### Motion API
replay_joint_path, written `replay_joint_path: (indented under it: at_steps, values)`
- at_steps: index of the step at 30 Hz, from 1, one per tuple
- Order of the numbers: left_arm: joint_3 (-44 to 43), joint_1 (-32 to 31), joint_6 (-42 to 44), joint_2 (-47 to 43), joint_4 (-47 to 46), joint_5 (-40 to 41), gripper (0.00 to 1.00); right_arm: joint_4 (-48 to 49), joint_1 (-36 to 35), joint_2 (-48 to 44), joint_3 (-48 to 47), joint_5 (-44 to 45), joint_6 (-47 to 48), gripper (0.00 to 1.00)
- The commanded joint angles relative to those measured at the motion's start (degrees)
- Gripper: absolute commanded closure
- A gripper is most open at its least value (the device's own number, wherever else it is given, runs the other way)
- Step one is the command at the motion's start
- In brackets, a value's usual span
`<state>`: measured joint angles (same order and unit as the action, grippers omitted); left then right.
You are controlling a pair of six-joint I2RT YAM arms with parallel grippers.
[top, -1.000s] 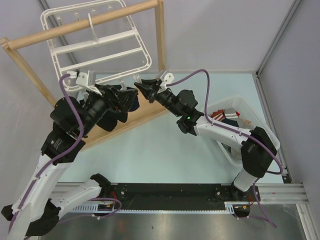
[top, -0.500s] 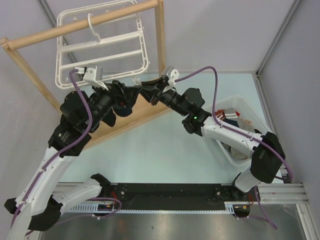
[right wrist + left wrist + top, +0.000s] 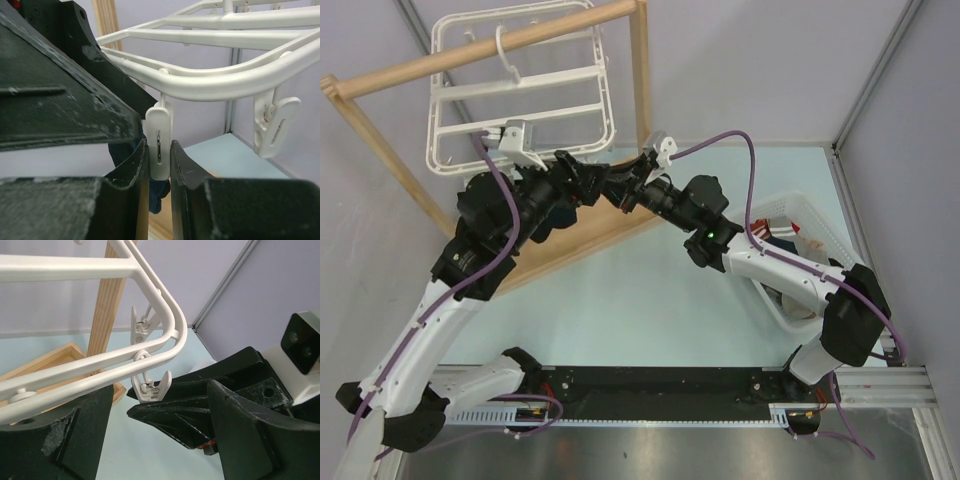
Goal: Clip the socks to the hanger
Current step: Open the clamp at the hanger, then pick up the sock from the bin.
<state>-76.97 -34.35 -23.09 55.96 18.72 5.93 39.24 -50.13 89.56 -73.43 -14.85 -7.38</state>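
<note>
Now, pinch step: right end effector clamped on white plastic clip; left end effector apart; next, insert soft navy sock.

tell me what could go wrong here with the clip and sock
1. The right gripper pinches the clip with only its fingertips. If they slip, the clip may shut before the sock is in.
2. The sock hangs behind the clip, not in it. No sock shows between the left gripper's fingers, so it could drop.
3. The hanger hangs free, so a nudge from the crowded grippers could swing it.
</note>
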Motion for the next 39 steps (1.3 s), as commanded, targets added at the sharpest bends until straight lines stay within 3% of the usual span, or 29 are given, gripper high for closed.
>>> replay_joint_path:
  at_steps: [1, 20, 23, 24, 26, 30, 35, 39]
  values:
    - [-2.3, -0.2, -0.9, 2.0, -1.4, 2.3, 0.20, 0.3, -0.1, -1.7, -2.6, -0.9, -0.8, 1.00]
    - [1.8, -0.2, -2.6, 1.2, -8.7, 5.9, 0.61, -1.2, -0.6, -0.6, -2.9, -0.7, -0.8, 0.98]
    - [2.0, -0.1, -2.4, 1.3, -8.6, 5.8, 0.71, -2.2, -0.5, -0.9, -2.9, -0.4, -0.5, 0.83]
    - [2.0, -0.2, -2.2, 1.3, -8.5, 5.8, 0.76, -3.0, -0.5, -1.1, -2.9, 0.0, -0.4, 0.73]
    - [2.2, -0.2, -2.1, 1.1, -8.3, 5.8, 0.81, -4.7, -0.5, -2.1, -2.9, 0.5, 0.2, 0.65]
    - [2.4, -0.1, -1.7, 0.7, -7.6, 6.4, 0.95, -15.3, -0.5, -5.4, -2.9, 5.1, 2.4, 0.40]
    - [3.0, -0.2, -1.1, -0.1, -7.3, 6.6, 0.98, -30.3, 0.8, -13.2, -2.2, 14.7, 5.1, 0.29]
    - [3.3, -0.1, -0.6, 0.0, -6.8, 6.6, 1.00, -48.9, 6.0, -18.0, -2.0, 24.0, 2.8, 0.26]
